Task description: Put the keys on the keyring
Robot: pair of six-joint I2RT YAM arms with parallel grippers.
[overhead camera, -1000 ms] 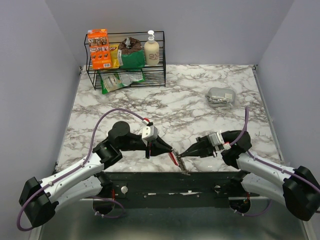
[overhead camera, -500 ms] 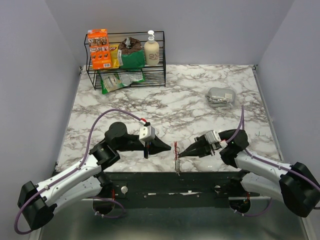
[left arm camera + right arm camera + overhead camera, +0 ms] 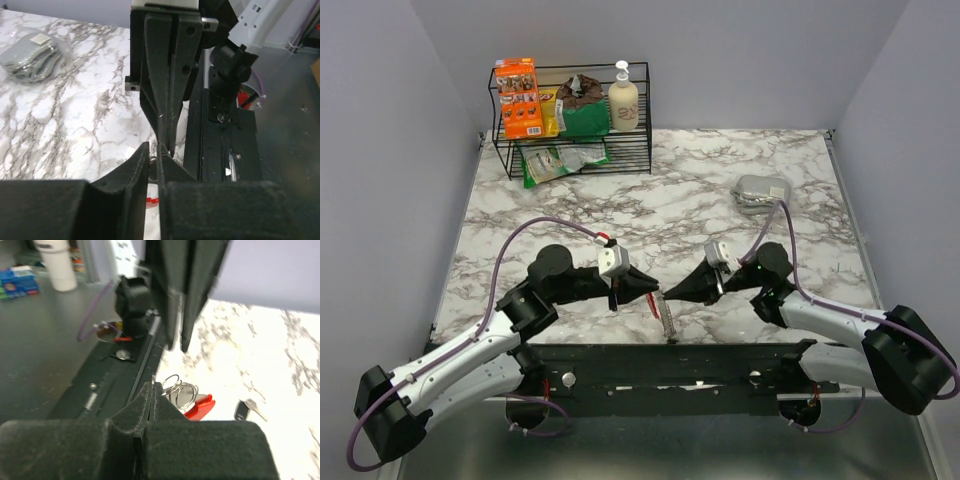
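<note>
Both tools are positioned tip to tip above the near edge of the counter. The right tool is seen fully closed in its wrist view. The left tool is seen with a narrow gap between its jaws, and nothing clamped there can be made out. The keyring is found directly below the two tips, red side on the left, gray ridged side on the right. Its wire loops sit just beside the right tips; whether they are pinched cannot be told. The key, black-headed, is noted flat on the counter, near the red side but apart from it.
</note>
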